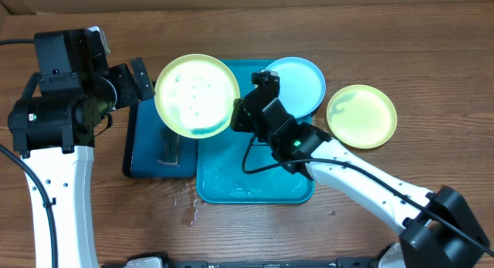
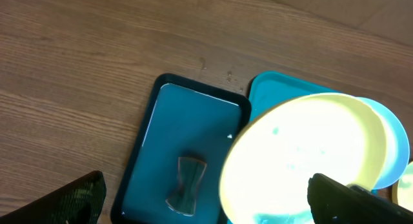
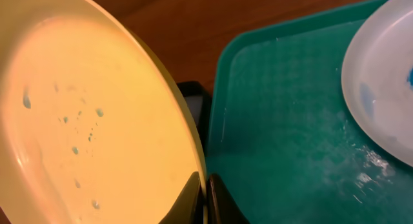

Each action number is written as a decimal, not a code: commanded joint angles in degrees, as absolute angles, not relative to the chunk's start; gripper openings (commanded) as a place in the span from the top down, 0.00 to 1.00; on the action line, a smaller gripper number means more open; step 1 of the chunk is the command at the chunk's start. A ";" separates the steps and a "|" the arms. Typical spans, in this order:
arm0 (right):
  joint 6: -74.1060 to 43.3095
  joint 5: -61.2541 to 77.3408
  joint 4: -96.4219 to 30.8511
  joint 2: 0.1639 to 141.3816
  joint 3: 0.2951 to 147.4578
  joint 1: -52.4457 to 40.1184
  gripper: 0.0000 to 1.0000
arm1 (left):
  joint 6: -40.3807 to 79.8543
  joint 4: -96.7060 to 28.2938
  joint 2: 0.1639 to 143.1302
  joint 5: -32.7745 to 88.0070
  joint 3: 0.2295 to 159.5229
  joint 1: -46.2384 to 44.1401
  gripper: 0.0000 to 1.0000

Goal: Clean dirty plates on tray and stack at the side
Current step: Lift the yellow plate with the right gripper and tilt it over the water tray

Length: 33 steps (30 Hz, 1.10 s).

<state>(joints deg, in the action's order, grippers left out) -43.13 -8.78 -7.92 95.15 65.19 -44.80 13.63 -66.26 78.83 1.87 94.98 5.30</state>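
Yellow-green plate (image 1: 193, 90) up in the air, tilted, and the right gripper (image 1: 238, 117) has it pinched tight by the right rim, over the line where the dark blue tray (image 1: 143, 156) meets the tray (image 1: 258, 183). From overhead you get the whole layout: a light blue plate (image 1: 301, 83) rests on the tray's far right corner, overhanging the rim, and a second yellow-green plate (image 1: 361, 116) lies on the table (image 1: 432, 59), right of the tray and apart from it. The left gripper (image 1: 137, 79) hangs at the far left edge of the dark tray, jaws spread wide, nothing between them. The right wrist camera adds what overhead blurs: small blue specks dotted across the held plate's pale face, the fingers closed on its rim, and a wet sheen on the tray floor. The left wrist camera gives the dark tray best: a small greyish object (image 2: 186, 184) sits on its near part, close beside the raised plate's edge. Overhead alone shows droplets (image 1: 189, 202) on the table by the tray's near left corner.
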 commanded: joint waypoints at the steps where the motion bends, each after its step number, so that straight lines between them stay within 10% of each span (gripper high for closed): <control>1: -39.75 -12.82 -5.21 98.15 66.57 -46.26 0.96 | 14.37 -66.19 79.11 1.28 95.42 5.32 0.00; 33: 11.29 -30.00 12.95 102.78 72.79 -54.48 0.96 | 14.37 -66.19 79.11 1.28 95.42 5.23 0.00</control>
<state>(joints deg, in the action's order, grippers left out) 2.76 -28.36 11.40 103.57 71.31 -54.39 13.63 -66.26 78.83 1.87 94.98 5.28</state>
